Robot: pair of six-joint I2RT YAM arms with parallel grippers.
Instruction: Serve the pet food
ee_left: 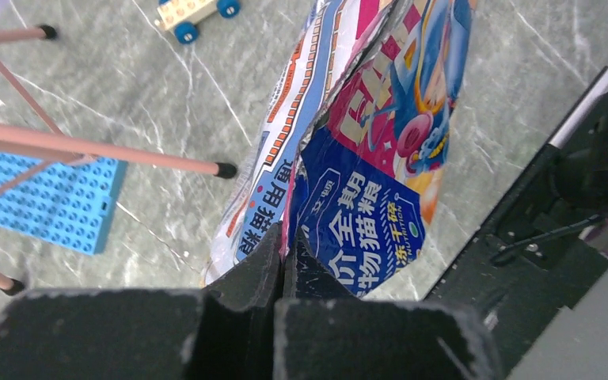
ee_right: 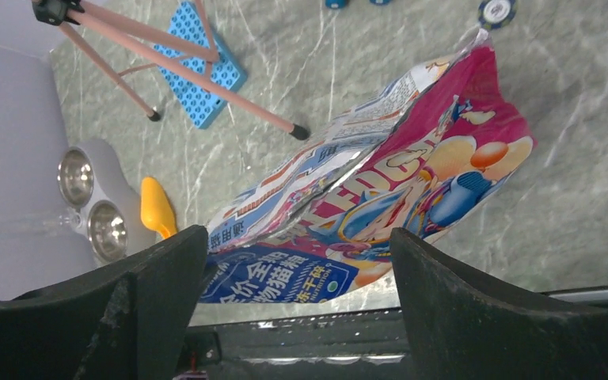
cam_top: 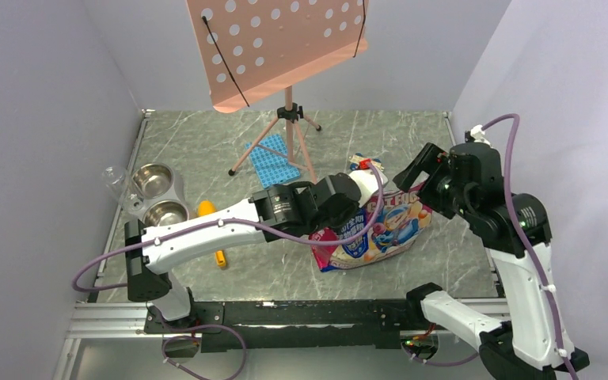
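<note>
**Spotter:** Left to right, what's there?

**Me:** Two steel bowls [cam_top: 154, 180] far left, with the yellow scoop [cam_top: 206, 209] beside them on the tabletop [cam_top: 206, 150]. Mid-table, my left fingers [ee_left: 283, 252] are pinched tight on one edge of the foil bag [cam_top: 384, 229]. The right fingers [ee_right: 298, 245] are spread wide and hold nothing.

**Spotter:** The pet food?

**Me:** No kibble shows anywhere, so I judge it's inside the bag. The bag's long axis runs from near-left to far-right. It leads away from the left fingers, so the right arm is nearer the free end.

**Spotter:** Do the views differ?

**Me:** The left wrist shows the pinch itself, which the overhead hides under the arm. The right wrist frames the bag between its open fingers, apart from both. That view shows the far corner.
</note>
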